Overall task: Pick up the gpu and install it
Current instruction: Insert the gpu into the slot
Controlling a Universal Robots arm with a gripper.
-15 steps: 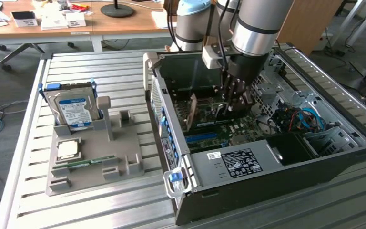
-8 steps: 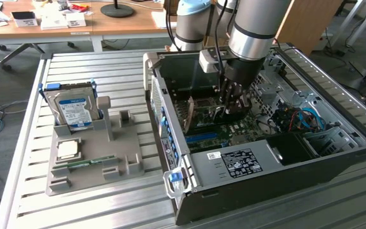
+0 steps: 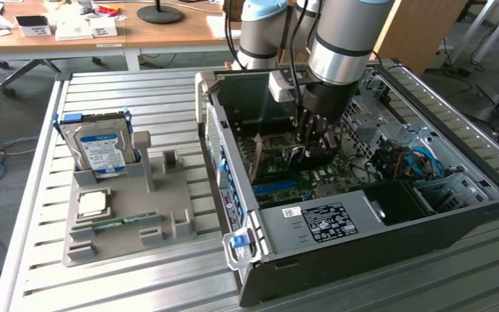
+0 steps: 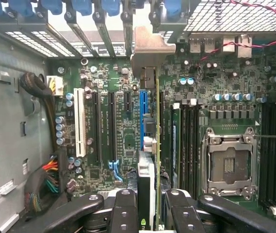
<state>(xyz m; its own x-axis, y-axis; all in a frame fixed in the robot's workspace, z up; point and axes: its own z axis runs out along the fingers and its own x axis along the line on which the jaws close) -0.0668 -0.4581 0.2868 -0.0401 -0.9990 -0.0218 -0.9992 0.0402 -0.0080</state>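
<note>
Exterior view: gripper [image 3: 312, 151] deep inside open case [image 3: 483, 188], fingers clamped on gpu [image 3: 277, 158], card upright over motherboard [image 3: 336, 175]. Hard drive [image 3: 102, 151] in holder on table [image 3: 128, 273], blue label, text unreadable.

Wrist view: gpu [image 4: 153, 145] edge-on between fingers [image 4: 126, 213], beside blue slot [image 4: 141, 121]. Judgement: keep card vertical, bracket [image 4: 150, 48] lined with rear opening, press evenly. Board print too small to read.
</note>
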